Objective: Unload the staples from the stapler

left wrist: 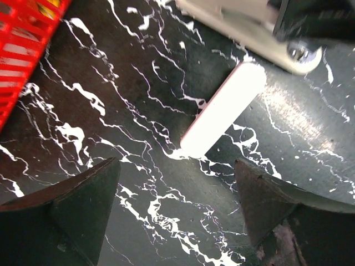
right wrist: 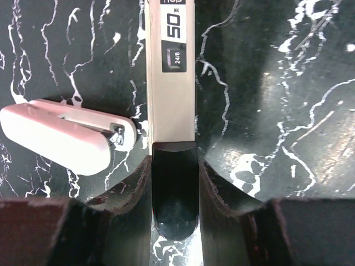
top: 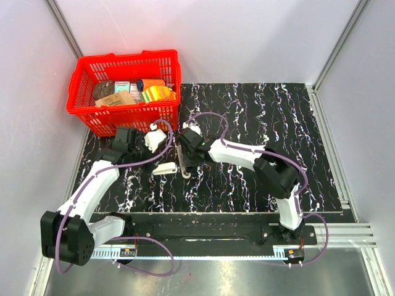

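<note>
Stapler (right wrist: pixel 173 105) on my black marbled worktop (right wrist: pixel 266 83), its black end pinched between my right tool's (right wrist: pixel 175 166) fingers, white oblong piece (right wrist: pixel 55 133) just left of that tool, my left tool (left wrist: pixel 176 166) spread wide over the worktop, red basket (top: pixel 126 86) beyond.

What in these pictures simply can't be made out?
Staples inside the slim black-and-silver stapler: right wrist view shows only its casing, and the top edge cuts its far end.
Same stapler in the top view: mostly under the right gripper.
Whether that gripper actually squeezes it: unclear in either view.
Packets in the red plastic basket: labels too small, top view.
</note>
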Available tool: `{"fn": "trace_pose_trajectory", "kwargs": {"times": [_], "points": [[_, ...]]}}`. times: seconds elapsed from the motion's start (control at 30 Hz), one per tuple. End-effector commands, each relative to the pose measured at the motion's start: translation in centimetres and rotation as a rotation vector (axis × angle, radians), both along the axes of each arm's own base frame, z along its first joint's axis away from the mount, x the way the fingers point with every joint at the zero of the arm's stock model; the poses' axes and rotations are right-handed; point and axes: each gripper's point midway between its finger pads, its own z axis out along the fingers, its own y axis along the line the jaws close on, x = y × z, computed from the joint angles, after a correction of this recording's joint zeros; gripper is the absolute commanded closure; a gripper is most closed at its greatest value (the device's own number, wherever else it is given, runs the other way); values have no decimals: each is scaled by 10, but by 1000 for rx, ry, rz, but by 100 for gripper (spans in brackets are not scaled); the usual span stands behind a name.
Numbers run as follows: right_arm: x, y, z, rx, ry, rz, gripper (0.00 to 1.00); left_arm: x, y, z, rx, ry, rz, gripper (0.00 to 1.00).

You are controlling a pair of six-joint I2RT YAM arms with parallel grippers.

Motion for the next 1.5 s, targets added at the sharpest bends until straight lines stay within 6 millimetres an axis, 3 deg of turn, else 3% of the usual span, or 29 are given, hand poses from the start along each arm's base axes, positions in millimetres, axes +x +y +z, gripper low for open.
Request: {"fn": "trace_pose_trajectory", "kwargs": {"times": [0.0, 0.27, 0.5, 0.6, 0.73, 0.87, 1.0, 1.1, 1.23, 1.47], "points": [[4, 38, 37, 103, -63, 36, 99, 4, -10, 39, -84, -53, 18, 11], [-20, 72, 22, 141, -6, 82, 99, 9, -11, 76, -131, -102, 64, 10], [-33, 117, 22, 221, 42, 131, 99, 6, -12, 80, -143, -103, 73, 10], [-33, 125, 28, 219, 36, 135, 99, 6, -12, 79, -146, -101, 72, 10], [-17, 105, 40, 170, -39, 95, 98, 7, -14, 74, -152, -88, 66, 7], [2, 68, 48, 145, -75, 20, 98, 8, -24, 68, -189, -65, 45, 2], [19, 28, 68, 183, -119, -59, 98, 9, -40, 68, -246, -35, 5, 2], [26, 9, 86, 245, -157, -111, 98, 3, -59, 59, -279, 20, -59, 9], [23, 7, 110, 366, -201, -145, 98, -2, -84, 41, -293, 88, -133, 16], [21, 7, 137, 539, -238, -204, 100, -1, -110, 27, -359, 149, -235, 5]]}}
